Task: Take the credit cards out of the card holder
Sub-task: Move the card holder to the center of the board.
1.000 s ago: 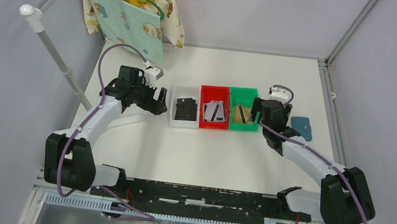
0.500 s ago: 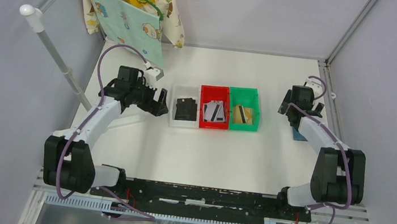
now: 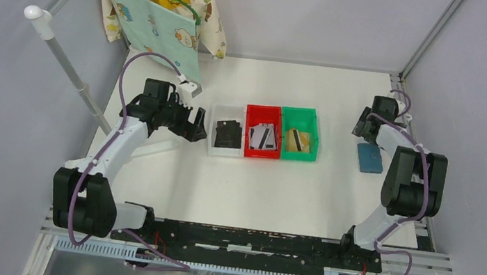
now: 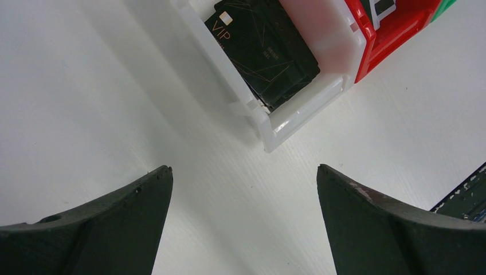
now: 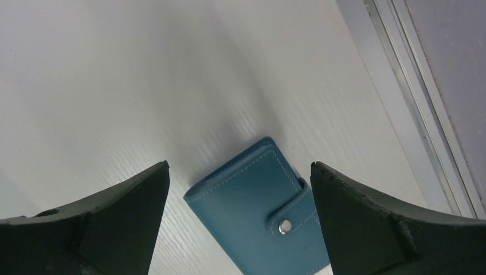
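White tabletop [image 3: 242, 179] carries everything. The left arm [image 3: 117, 146] reaches forward with its jaws wide apart, just left of the white bin [image 3: 213, 130]. The right arm [image 3: 409, 179] folds back on itself (elbow raised), its jaws spread and empty, hovering just beyond the card holder [image 5: 252, 197]. The holder lies snapped shut near the tabletop's right edge. Credit cards [image 3: 263, 136] sit in the white, red [image 3: 250, 130] and green [image 3: 315, 138] bins.

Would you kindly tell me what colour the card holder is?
The card holder is teal-blue with pale stitching, clearest in the right wrist view.
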Controlling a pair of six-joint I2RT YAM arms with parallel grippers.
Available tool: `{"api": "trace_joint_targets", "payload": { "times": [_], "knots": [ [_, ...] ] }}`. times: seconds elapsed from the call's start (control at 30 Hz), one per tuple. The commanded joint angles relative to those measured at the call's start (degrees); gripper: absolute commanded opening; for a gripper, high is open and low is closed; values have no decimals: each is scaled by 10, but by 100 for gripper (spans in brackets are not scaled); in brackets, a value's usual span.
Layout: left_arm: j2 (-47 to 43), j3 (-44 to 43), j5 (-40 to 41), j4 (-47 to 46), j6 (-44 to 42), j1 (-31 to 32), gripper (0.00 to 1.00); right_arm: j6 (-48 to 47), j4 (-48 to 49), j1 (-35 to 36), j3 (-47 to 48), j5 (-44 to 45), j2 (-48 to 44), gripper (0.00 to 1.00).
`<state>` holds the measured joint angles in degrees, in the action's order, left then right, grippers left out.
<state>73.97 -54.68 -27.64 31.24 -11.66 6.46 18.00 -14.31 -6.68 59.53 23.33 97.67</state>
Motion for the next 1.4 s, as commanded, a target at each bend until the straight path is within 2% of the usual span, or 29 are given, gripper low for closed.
{"api": "trace_joint_targets", "payload": {
  "times": [0.0,0.17,0.33,0.53,0.67,0.8,0.93,1.0,1.07,1.23,1.37],
  "knots": [
    [-15,-31,-20,5,-22,0,100,-16,-10,-31,52,-69,44,98],
    [-12,-34,-22,6,-24,0,100,-27,-37,-53,85,-98,86,98],
    [-3,-41,-24,7,-20,1,100,-7,-6,-56,32,-150,68,97],
    [-6,-45,-21,7,-18,1,100,45,36,-54,-66,-219,23,82],
    [-12,-46,-25,8,-15,1,100,68,71,-53,-135,-232,-26,73],
    [-17,-49,-30,13,-10,1,100,79,78,-53,-157,-249,-54,63],
    [-25,-50,-32,19,-9,0,100,101,97,-52,-172,-279,-83,49],
    [-31,-48,-36,22,-8,0,100,105,97,-50,-175,-284,-96,48],
    [-35,-47,-40,27,-9,1,100,102,90,-47,-179,-278,-108,53],
    [-43,-51,-38,42,-20,2,100,83,58,-43,-211,-207,-157,97],
    [-49,-51,-42,44,-23,1,100,77,31,-40,-248,-156,-216,98]
  ]
}}
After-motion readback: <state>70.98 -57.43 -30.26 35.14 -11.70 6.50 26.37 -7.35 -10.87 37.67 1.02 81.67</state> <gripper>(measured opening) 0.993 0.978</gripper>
